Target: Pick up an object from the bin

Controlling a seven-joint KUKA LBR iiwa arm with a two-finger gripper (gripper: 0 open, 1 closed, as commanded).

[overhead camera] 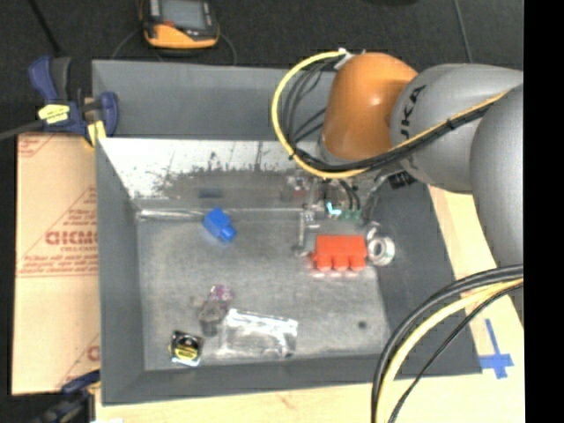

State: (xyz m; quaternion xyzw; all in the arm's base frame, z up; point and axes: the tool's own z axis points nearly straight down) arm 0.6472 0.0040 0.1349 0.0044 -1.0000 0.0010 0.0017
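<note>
My gripper (310, 223) hangs low at the back right of the bin, under the arm's orange cover, just above and to the left of a red ridged block (338, 254). The block lies flat on the bin floor, and I cannot tell whether the gripper touches it. A silver ring-shaped thing (381, 250) lies against the block's right side. A small blue block (219, 226) sits on the floor well to the gripper's left.
Near the front left of the bin lie a clear plastic bag (257, 333), a small black and yellow tape measure (185, 348) and a little purple and clear piece (216, 298). The arm and its cables cover the bin's back right corner.
</note>
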